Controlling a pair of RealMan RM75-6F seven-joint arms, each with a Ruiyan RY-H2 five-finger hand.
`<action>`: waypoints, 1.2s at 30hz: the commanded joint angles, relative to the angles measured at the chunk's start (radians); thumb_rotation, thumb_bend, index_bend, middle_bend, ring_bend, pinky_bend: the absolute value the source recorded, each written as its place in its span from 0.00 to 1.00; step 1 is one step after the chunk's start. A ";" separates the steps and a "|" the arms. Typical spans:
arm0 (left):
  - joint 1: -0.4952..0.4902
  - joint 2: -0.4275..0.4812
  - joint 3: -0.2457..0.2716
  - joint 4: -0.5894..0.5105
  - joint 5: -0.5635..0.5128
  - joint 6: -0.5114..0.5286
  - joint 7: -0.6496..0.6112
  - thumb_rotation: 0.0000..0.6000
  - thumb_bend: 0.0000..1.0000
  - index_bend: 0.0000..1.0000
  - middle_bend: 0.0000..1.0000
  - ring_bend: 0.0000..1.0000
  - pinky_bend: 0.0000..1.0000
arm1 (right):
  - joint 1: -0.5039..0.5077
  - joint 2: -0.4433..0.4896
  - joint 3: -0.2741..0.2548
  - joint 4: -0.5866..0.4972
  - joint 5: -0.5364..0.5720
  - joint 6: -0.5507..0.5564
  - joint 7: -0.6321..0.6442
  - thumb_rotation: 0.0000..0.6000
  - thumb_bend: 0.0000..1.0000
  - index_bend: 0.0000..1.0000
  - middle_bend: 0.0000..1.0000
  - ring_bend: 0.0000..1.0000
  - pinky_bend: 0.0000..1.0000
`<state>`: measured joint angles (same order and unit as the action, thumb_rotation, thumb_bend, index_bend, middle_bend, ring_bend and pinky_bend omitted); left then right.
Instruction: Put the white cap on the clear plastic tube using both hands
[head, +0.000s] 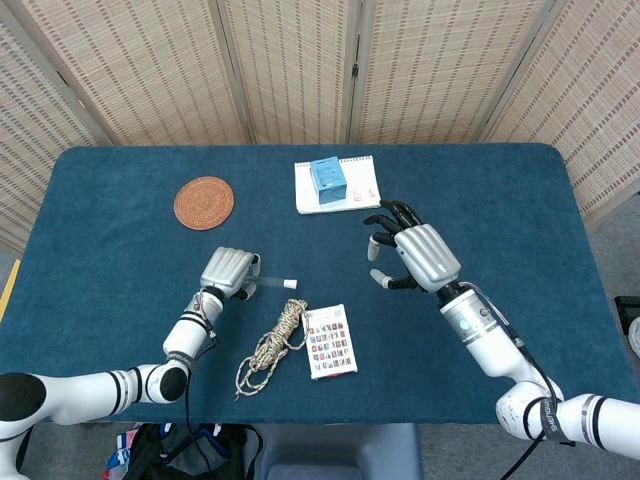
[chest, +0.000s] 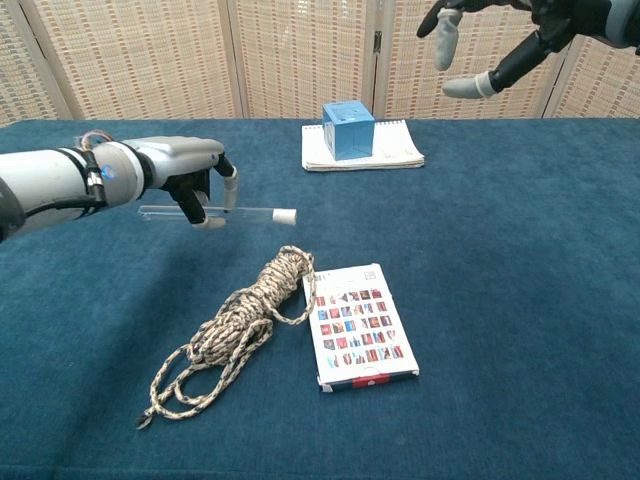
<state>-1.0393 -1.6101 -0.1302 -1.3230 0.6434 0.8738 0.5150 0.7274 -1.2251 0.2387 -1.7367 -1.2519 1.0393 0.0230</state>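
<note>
The clear plastic tube (chest: 205, 212), white cap (chest: 285, 215) apparently seated on its end, is gripped level by the left hand (chest: 195, 180) above the table (chest: 520, 260). The right hand (head: 415, 256) is held raised, fingers spread, gripping nothing.

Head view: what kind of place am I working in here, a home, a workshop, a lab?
Most likely a staged lab or data-collection bench: a table covered in blue cloth, woven folding screens closing off the background, and unrelated props laid out, such as a rope coil, a cork coaster and a blue cube.

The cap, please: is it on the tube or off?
On. The cap sits at the end of the tube, which the left hand holds level; the right hand is empty.
</note>
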 joint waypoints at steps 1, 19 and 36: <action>-0.021 -0.051 -0.009 0.064 -0.030 -0.020 0.027 1.00 0.34 0.60 1.00 0.95 1.00 | -0.011 0.004 -0.006 0.019 -0.004 -0.003 0.021 1.00 0.26 0.51 0.21 0.00 0.00; -0.029 -0.154 -0.027 0.214 -0.042 -0.060 0.080 1.00 0.34 0.46 1.00 0.95 1.00 | -0.042 0.008 -0.012 0.079 -0.008 -0.022 0.094 1.00 0.26 0.51 0.21 0.00 0.00; 0.068 0.012 -0.045 -0.050 0.038 0.067 0.038 1.00 0.34 0.31 0.97 0.93 1.00 | -0.091 0.096 -0.021 0.047 -0.017 -0.001 0.069 1.00 0.28 0.49 0.21 0.00 0.00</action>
<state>-1.0167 -1.6654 -0.1761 -1.2843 0.6379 0.8834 0.5859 0.6475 -1.1476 0.2251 -1.6834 -1.2661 1.0346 0.1044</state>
